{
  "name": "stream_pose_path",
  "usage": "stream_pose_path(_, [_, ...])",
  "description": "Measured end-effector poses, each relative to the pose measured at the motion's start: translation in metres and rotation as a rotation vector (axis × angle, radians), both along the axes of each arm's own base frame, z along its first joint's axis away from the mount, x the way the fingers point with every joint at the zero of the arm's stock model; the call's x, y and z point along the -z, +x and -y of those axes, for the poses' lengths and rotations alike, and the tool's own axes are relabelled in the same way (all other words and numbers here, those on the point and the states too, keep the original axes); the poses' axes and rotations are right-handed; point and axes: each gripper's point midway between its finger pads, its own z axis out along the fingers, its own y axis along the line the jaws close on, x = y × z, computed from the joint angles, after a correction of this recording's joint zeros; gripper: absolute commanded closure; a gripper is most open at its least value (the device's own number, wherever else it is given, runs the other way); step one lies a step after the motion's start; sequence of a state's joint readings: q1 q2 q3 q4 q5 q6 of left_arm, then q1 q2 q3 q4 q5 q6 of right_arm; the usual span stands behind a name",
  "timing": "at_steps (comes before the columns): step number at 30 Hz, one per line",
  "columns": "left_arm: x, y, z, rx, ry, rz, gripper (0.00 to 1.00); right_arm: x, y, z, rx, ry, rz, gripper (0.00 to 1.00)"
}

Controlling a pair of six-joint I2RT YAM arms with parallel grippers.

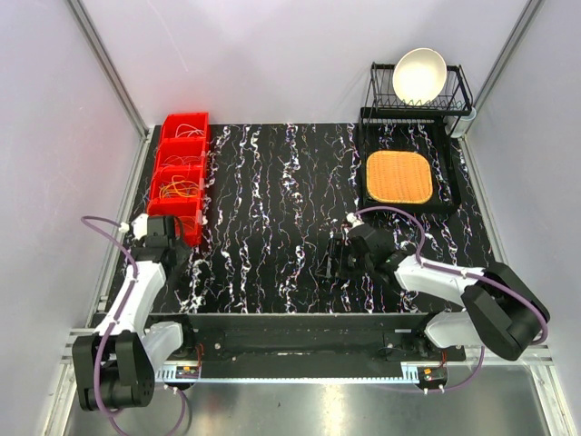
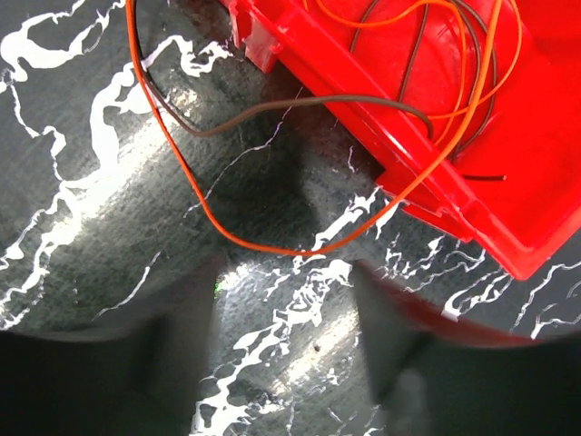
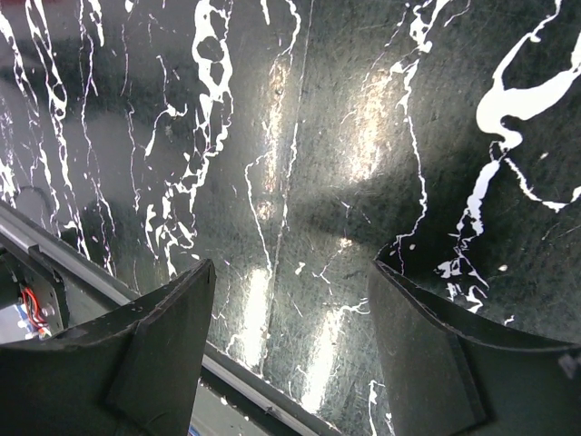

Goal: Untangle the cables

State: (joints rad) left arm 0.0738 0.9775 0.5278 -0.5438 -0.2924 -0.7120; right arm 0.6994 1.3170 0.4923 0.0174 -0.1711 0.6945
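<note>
Thin cables (image 1: pixel 182 189) lie coiled in the compartments of a red bin (image 1: pixel 172 150) at the table's left edge. In the left wrist view an orange cable (image 2: pixel 227 232) and a dark grey cable (image 2: pixel 272 109) loop out of the bin (image 2: pixel 545 154) onto the black marbled surface. My left gripper (image 1: pixel 175 247) (image 2: pixel 286 313) is open and empty, just short of the orange loop and beside the bin's near end. My right gripper (image 1: pixel 331 259) (image 3: pixel 290 291) is open and empty over bare marbled surface near the table's middle front.
An orange woven mat (image 1: pixel 398 176) lies on a black tray at the back right. Behind it a black wire rack (image 1: pixel 458 91) holds a white bowl (image 1: pixel 418 74). The table's front edge rail (image 3: pixel 245 377) shows under my right gripper.
</note>
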Motion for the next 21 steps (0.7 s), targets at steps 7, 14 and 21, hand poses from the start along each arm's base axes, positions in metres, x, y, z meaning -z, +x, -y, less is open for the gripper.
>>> stream_pose_path(7, [0.005, -0.001, -0.001, 0.005, 0.014, -0.029, 1.0, -0.001, -0.002, 0.0, -0.013, 0.011, 0.01, 0.26])
stream_pose_path(14, [-0.016, 0.005, -0.006, 0.02, 0.055, 0.009, 0.47, -0.001, -0.005, 0.0, -0.023, 0.021, 0.007, 0.26])
stream_pose_path(21, [-0.024, 0.008, 0.0, 0.062, 0.064, 0.03, 0.41, -0.001, -0.006, -0.001, -0.025, 0.024, 0.005, 0.26])
